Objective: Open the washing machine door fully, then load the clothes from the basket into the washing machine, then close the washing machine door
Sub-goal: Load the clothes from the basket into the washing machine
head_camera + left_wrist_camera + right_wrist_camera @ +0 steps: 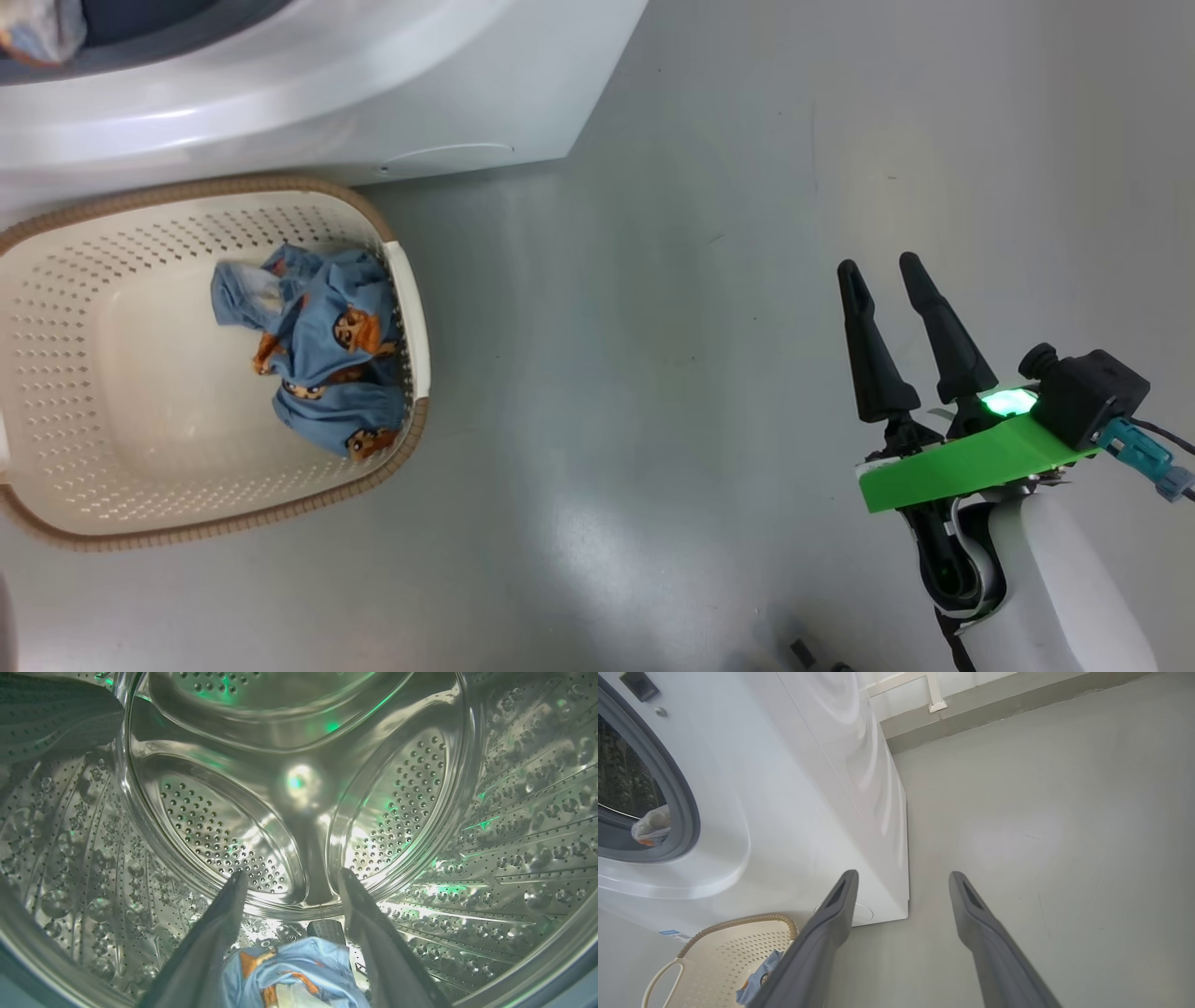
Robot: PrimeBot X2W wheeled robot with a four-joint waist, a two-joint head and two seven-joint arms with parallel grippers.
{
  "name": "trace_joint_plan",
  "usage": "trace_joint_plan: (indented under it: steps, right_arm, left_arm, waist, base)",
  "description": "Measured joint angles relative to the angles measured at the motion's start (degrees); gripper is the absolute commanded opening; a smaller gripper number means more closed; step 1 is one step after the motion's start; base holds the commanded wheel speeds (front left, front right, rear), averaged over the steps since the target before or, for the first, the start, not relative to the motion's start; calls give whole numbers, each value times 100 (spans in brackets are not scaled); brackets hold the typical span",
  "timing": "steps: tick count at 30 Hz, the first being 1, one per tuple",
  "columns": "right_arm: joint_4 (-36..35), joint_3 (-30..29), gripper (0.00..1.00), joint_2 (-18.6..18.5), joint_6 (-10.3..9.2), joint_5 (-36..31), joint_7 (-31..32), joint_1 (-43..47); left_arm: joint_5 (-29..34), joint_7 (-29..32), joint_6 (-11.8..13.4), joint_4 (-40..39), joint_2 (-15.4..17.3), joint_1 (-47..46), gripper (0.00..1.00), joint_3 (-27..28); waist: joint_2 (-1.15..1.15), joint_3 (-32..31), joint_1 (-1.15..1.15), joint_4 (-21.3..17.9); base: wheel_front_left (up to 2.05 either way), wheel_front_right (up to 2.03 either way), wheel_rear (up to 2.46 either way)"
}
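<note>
My left end effector (293, 875) was inside the drum (299, 779), its fingers spread wide, with one blue bundle (299, 966) lying low between them. The head view showed what that one did not: the other bundle (322, 359) in the basket (93, 280) beside the washer (280, 103), and my right end effector (878, 265), also spread, over the floor (653, 373), well apart from the basket.

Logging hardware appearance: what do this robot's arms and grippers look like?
The right gripper has two long, tapered black fingers on a bright green plate with a glowing green light, a black camera block, a teal connector with cable, and a white forearm. The left gripper shows matching dark fingers.
</note>
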Motion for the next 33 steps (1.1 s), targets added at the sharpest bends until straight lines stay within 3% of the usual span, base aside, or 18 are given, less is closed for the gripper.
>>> trace_joint_plan:
  steps: [20,33]
  right_arm:
    - [-2,-86,100,-81,0,-1,0,-19]
    - [-86,-255,100,-209,0,-21,0,-9]
  left_arm:
    - [99,0,-43,-246,-416,1049,100,147]
    - [297,0,-44,-1257,-778,2728,100,407]
  waist:
    - [0,-145,0,212]
    - [0,-216,0,576]
  base:
    - [0,0,0]
    - [0,0,0]
